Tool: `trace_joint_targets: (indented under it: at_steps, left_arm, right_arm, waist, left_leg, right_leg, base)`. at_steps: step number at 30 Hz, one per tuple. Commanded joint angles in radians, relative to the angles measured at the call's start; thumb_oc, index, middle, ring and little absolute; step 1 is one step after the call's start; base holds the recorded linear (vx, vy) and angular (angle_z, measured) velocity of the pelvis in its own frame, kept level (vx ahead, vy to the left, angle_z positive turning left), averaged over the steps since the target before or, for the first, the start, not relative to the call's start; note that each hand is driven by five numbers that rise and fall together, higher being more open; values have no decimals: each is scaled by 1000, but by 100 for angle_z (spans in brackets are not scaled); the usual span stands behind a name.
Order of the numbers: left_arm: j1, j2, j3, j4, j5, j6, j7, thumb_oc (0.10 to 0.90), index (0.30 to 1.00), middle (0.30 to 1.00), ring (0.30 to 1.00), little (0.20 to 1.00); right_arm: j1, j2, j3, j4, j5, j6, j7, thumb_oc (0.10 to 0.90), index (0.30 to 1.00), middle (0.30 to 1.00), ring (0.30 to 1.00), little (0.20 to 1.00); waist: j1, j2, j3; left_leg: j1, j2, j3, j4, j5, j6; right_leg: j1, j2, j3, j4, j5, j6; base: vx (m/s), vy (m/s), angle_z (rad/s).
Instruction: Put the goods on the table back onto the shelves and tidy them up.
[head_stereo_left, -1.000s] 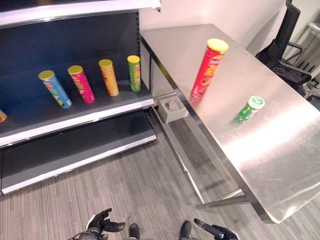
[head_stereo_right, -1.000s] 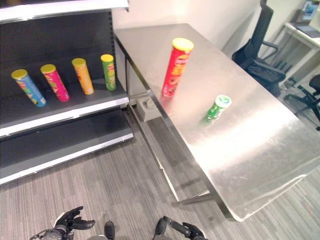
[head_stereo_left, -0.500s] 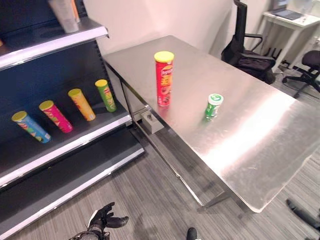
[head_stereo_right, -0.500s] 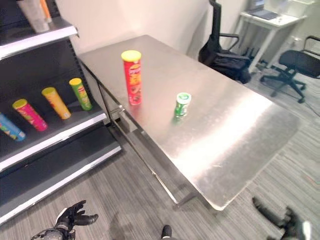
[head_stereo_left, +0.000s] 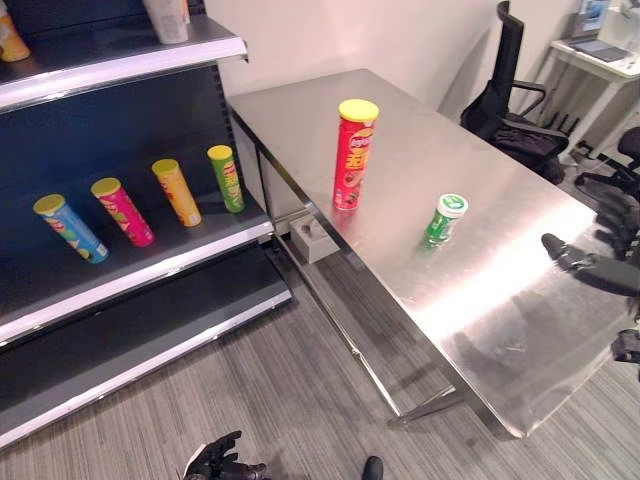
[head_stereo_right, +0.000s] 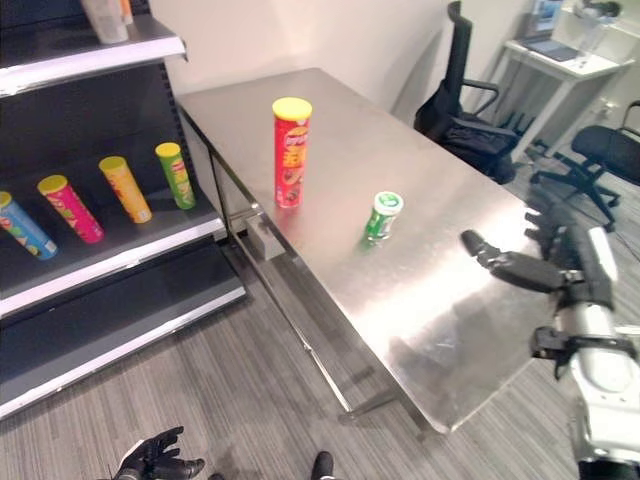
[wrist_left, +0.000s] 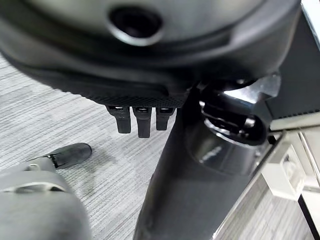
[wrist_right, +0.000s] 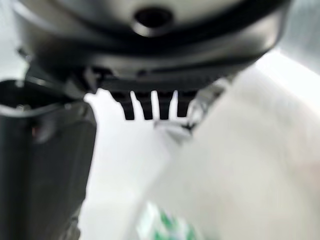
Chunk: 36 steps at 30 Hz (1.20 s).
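Observation:
A tall red can (head_stereo_left: 355, 155) with a yellow lid stands upright near the left edge of the steel table (head_stereo_left: 520, 300). A short green can (head_stereo_left: 444, 220) with a white lid stands to its right. My right hand (head_stereo_right: 560, 262) hovers open over the table's right edge, thumb toward the green can and well short of it. The green can (wrist_right: 160, 225) shows as a blur past the fingers (wrist_right: 150, 105) in the right wrist view. My left hand (head_stereo_left: 215, 463) hangs low near the floor, fingers relaxed, holding nothing. On the middle shelf (head_stereo_left: 150, 265) stand blue (head_stereo_left: 70, 228), pink (head_stereo_left: 122, 211), orange (head_stereo_left: 177, 192) and green (head_stereo_left: 226, 178) tall cans.
A lower shelf board (head_stereo_left: 120, 345) lies bare beneath. The upper shelf (head_stereo_left: 120, 60) holds a few items at its edge. A small grey box (head_stereo_left: 312, 238) sits under the table by the shelf. Office chairs (head_stereo_right: 470, 110) and a desk (head_stereo_right: 560, 60) stand behind the table.
The camera has swung and tilted. My right hand has risen from below the table top to above it, right of the green can. The left hand stays low.

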Motion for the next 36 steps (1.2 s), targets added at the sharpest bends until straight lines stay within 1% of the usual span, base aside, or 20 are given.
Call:
trace_joint_targets:
  at_steps: [1,2,3,4,5,6,7,10,15,18,19,26,27,28,29,36]
  left_arm:
    - [-79,49,-24,-8,7,-70,-4,800,900,900,900,900]
    - [-76,51,-25,-9,6,-71,-2,800,900,900,900,900]
    - [-75,50,-23,-9,6,-71,-2,800,900,900,900,900]
    - [-72,57,-33,-11,2,-71,2,800,900,900,900,900]
    - [-71,56,-31,-12,2,-70,3,800,900,900,900,900]
    - [-68,59,-37,-16,3,-72,7,800,900,900,900,900]
    - [-68,58,-35,-16,3,-72,7,800,900,900,900,900]
    - [-62,63,-44,-25,-5,-73,20,800,900,900,900,900]
    - [-54,69,-45,-35,-8,-75,32,800,900,900,900,900]
    - [-53,73,-45,-38,-9,-75,37,800,900,900,900,900]
    - [-52,74,-51,-40,-3,-76,43,800,900,900,900,900]
    - [-49,75,-53,-48,-1,-75,45,800,900,900,900,900]
    - [-47,76,-53,-52,1,-74,46,800,900,900,900,900]
    - [-45,78,-52,-57,1,-74,45,800,900,900,900,900]
    - [-43,80,-51,-59,4,-74,47,800,900,900,900,900]
    - [-41,85,-42,-55,11,-71,51,800,900,900,900,900]
  right_arm:
    - [-189,-105,-5,69,-54,-57,-50,800,900,900,900,900]
    - [-215,-108,15,86,-66,-57,-65,800,900,900,900,900]
    - [-222,-108,21,89,-66,-58,-66,800,900,900,900,900]
    - [-266,-116,53,122,-102,-59,-99,800,900,900,900,900]
    - [-272,-116,58,125,-103,-60,-101,800,900,900,900,900]
    - [-312,-132,86,154,-141,-57,-131,800,900,900,900,900]
    - [-319,-133,92,157,-141,-57,-132,800,900,900,900,900]
    - [-379,-154,130,205,-205,-53,-190,800,900,900,900,900]
    - [-441,-155,158,262,-230,-48,-236,800,900,900,900,900]
    - [-465,-155,175,281,-231,-46,-243,800,900,900,900,900]
    - [-487,-145,190,298,-230,-46,-253,800,900,900,900,900]
    - [-500,-128,198,307,-239,-43,-269,800,900,900,900,900]
    - [-505,-120,199,312,-239,-42,-275,698,747,747,747,747]
    - [-507,-119,202,316,-239,-43,-276,582,573,573,573,573]
    - [-515,-115,207,320,-240,-42,-280,400,300,300,300,300]
    - [-515,-110,203,304,-232,-43,-280,400,300,300,300,300]
  waist:
    - [28,-16,0]
    - [34,-16,2]
    - [31,-16,2]
    - [47,-15,9]
    - [44,-15,9]
    - [55,-14,17]
    - [52,-13,16]
    - [68,-7,29]
    - [82,1,39]
    - [85,4,42]
    - [92,7,44]
    - [98,11,44]
    - [101,12,43]
    - [102,12,43]
    - [104,13,43]
    - [106,12,42]
  left_leg:
    - [0,38,-31,4,-44,-27]
    - [-3,39,-36,4,-41,-28]
    - [-3,39,-36,4,-41,-28]
    - [-14,41,-44,4,-34,-30]
    - [-15,41,-45,4,-34,-30]
    - [-29,43,-55,4,-25,-32]
    - [-31,43,-56,4,-24,-32]
    - [-60,46,-76,4,-9,-36]
    - [-92,50,-101,4,4,-41]
    - [-98,52,-106,4,7,-43]
    - [-101,53,-111,4,10,-44]
    - [-101,54,-119,4,9,-45]
    - [-100,56,-120,4,9,-45]
    - [-100,55,-121,4,9,-45]
    - [-99,55,-122,4,8,-45]
    - [-94,56,-124,4,5,-45]
  right_leg:
    - [40,-71,-32,12,-60,102]
    - [39,-71,-35,12,-60,102]
    - [39,-71,-36,12,-60,102]
    - [34,-70,-41,12,-59,101]
    - [33,-70,-42,12,-59,101]
    - [25,-70,-48,12,-59,100]
    - [24,-70,-49,12,-59,100]
    - [9,-65,-56,12,-61,99]
    - [-3,-60,-69,12,-69,93]
    - [-6,-58,-74,12,-72,92]
    - [-4,-56,-78,12,-75,90]
    - [2,-53,-84,12,-81,88]
    - [5,-52,-87,12,-83,87]
    - [6,-51,-88,12,-84,87]
    - [7,-51,-91,12,-84,86]
    - [15,-51,-93,12,-88,85]
  base:
    - [22,-32,8]
    - [19,-23,7]
    - [14,-38,7]
    - [1,-25,14]
    - [1,-52,16]
    - [0,-29,22]
    - [2,-41,22]
    - [-10,-35,15]
    - [3,-41,20]
    - [10,-29,13]
    - [21,-35,9]
    - [15,-11,4]
    - [0,0,0]
    - [0,0,0]
    - [0,0,0]
    - [0,0,0]
